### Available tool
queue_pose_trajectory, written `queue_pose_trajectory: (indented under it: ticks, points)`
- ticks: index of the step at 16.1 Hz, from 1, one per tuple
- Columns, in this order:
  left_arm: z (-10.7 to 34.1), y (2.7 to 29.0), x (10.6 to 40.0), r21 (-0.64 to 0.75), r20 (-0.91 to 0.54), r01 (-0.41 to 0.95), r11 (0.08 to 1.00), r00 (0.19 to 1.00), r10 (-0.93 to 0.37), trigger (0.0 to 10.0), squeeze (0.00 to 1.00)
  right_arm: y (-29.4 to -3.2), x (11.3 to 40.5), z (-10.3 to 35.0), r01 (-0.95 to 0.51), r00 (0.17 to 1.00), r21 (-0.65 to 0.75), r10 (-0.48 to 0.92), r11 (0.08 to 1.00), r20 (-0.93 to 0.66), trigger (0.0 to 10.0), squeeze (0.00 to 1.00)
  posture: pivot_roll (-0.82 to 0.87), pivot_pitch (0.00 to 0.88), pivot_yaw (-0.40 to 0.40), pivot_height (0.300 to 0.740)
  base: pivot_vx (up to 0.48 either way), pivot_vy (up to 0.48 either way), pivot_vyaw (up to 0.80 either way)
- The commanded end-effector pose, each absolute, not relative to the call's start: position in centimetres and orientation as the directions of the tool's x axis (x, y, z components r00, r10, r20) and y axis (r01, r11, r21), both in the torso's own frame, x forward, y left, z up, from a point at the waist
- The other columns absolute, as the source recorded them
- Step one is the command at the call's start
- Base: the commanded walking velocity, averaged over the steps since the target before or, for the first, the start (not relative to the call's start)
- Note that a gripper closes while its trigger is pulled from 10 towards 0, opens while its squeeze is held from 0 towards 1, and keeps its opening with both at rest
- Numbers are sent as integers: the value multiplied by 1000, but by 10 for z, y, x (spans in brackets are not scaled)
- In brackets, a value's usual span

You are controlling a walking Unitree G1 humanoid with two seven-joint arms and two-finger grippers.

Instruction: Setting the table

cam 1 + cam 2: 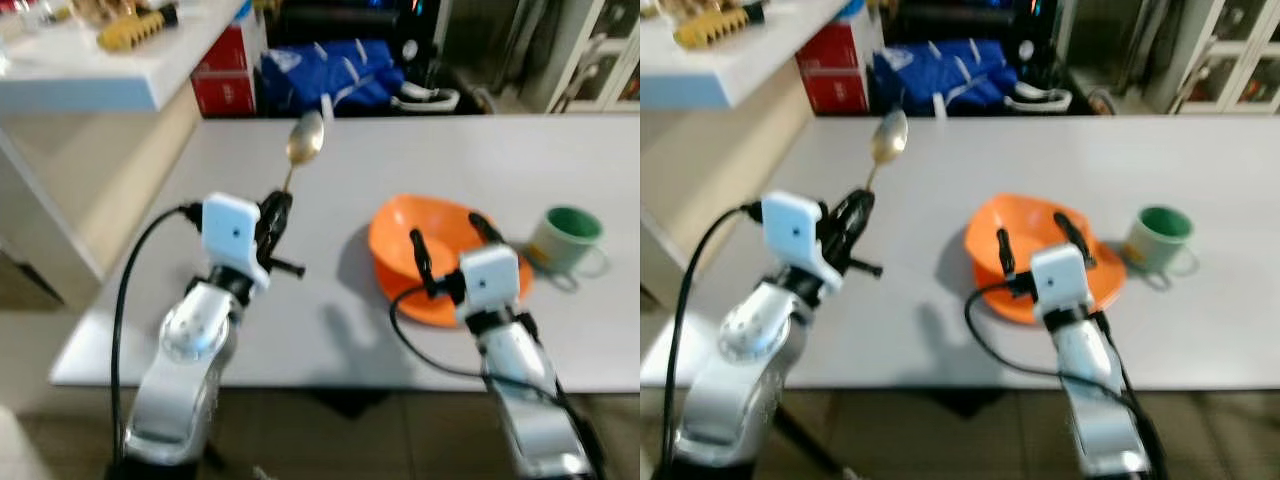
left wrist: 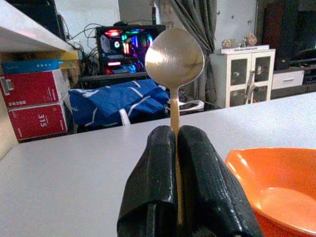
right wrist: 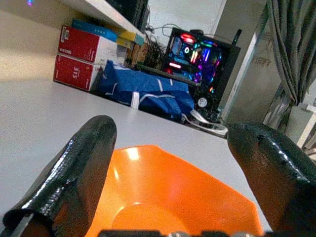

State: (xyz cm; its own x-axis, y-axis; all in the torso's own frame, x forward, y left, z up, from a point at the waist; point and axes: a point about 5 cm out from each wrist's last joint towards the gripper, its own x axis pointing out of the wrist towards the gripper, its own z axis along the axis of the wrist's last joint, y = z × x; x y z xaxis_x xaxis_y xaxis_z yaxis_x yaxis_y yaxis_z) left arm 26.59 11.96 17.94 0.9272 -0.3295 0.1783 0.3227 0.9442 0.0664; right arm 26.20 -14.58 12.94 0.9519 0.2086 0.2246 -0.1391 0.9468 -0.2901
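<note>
A gold spoon (image 1: 304,142) stands up above the grey table (image 1: 420,150), its handle clamped in my left gripper (image 1: 276,212), which is shut on it left of the bowl. In the left wrist view the spoon (image 2: 174,59) rises from between the black fingers (image 2: 155,192). An orange bowl (image 1: 415,238) rests on an orange plate at centre right. My right gripper (image 1: 447,238) hangs open over the bowl, one finger on each side of its middle. The right wrist view shows the bowl (image 3: 168,197) between the spread fingers (image 3: 79,168). A green mug (image 1: 565,238) stands right of the bowl.
A white counter (image 1: 100,70) with odds and ends on it lies at the back left, above red boxes (image 1: 228,70). A blue bag (image 1: 330,72) and a lit computer sit behind the table's far edge. White cabinets (image 1: 600,50) stand at the back right.
</note>
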Motion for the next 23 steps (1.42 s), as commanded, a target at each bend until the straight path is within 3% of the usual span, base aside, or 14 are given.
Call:
queue_pose_trajectory:
  ticks: [1,7,12,15,17,18,20,23]
  points:
    - [187,121,267,76,208,328,941,918,-337,0,0,-141,262,135,-150,942,-301,229,942,246,10000,0,-85,0,74,740,0,-442,0]
    - [185,124,271,59,198,323,945,924,-328,0,0,-140,262,134,-154,940,-303,233,941,247,10000,0,-85,0,73,740,111,-395,0]
    - [182,132,281,74,167,292,954,939,-300,0,0,-141,262,135,-153,941,-304,232,940,244,10000,0,-90,0,73,740,0,0,0]
    - [202,145,309,98,196,220,971,952,-235,0,0,-141,262,135,-153,942,-303,232,940,242,10000,0,-95,0,73,740,0,0,0]
    - [215,153,341,65,117,229,971,965,-235,0,0,-140,263,135,-152,943,-303,230,941,241,10000,0,-108,0,86,740,0,0,0]
    - [211,156,354,28,10,236,971,972,-236,0,0,-141,264,136,-148,943,-303,227,941,242,10000,0,-117,0,97,740,0,0,0]
    - [200,157,369,-24,-183,279,960,943,-278,0,0,-144,265,136,-131,948,-301,208,945,242,10000,0,-125,0,107,740,0,0,0]
    - [201,147,381,-29,-293,362,932,888,-354,0,0,-142,262,133,-125,952,-294,199,947,234,10000,0,-139,0,133,740,0,0,0]
